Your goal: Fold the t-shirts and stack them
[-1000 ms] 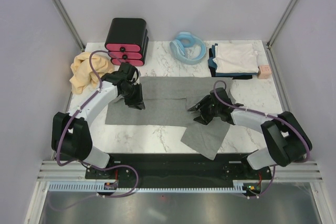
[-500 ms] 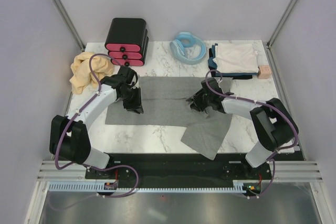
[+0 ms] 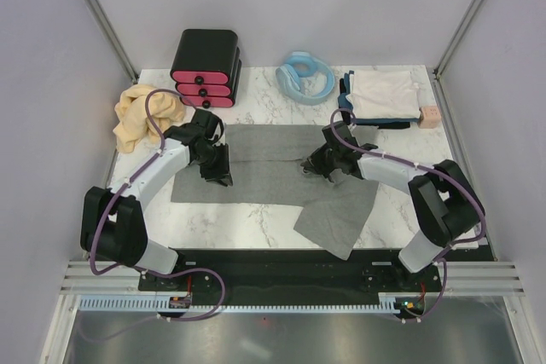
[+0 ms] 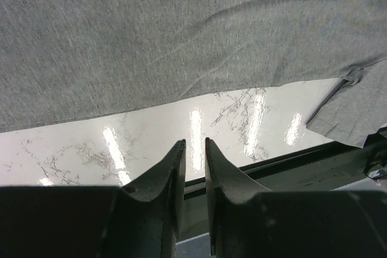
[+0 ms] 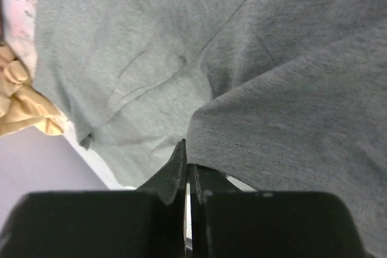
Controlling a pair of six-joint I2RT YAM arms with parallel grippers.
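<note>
**Ana:** Is the folding getting done?

**Ben:** Partly; the whitish t-shirt (image 3: 384,93) is lying folded on dark t-shirts (image 3: 345,101), far right of the black box (image 3: 206,67); the tan-yellow t-shirt (image 3: 136,117) is sitting crumpled just left of it; the grey t-shirt (image 3: 264,168) is lying spread in front.

**Ana:** The grippers?

**Ben:** The right gripper (image 5: 186,149) is pinching a grey fold tight; the left gripper (image 4: 190,146) is hovering, narrow, empty; the whitish one is hiding how many dark ones there are.
</note>
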